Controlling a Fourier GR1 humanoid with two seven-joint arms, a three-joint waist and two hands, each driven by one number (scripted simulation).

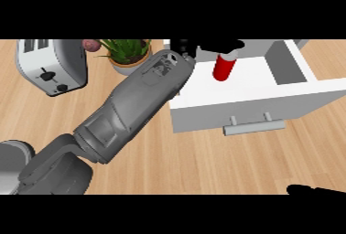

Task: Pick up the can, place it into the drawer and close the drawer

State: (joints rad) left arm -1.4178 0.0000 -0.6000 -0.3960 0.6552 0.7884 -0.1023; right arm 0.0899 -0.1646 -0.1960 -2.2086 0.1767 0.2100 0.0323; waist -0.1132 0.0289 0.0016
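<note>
White drawer [297, 93], head view: you see it pulled open, handle [253, 126] toward you and floor free at the can's right. Red can [224, 67] stands near-upright inside, long axis leaning slightly right at the top. Your left hand [206, 45] curls round its top. Your right hand [312, 189] shows only at the lower edge; its fingers cannot be judged. Toaster [51, 64] and potted plant [127, 51] stand left.

I find no text, label, brand, number or sign that I can read from here. The red can [224, 67] shows a plain side with no lettering I can make out, the toaster [51, 65] carries only dark knobs and a lever, and the white drawer [251, 97] front is blank apart from its handle.
</note>
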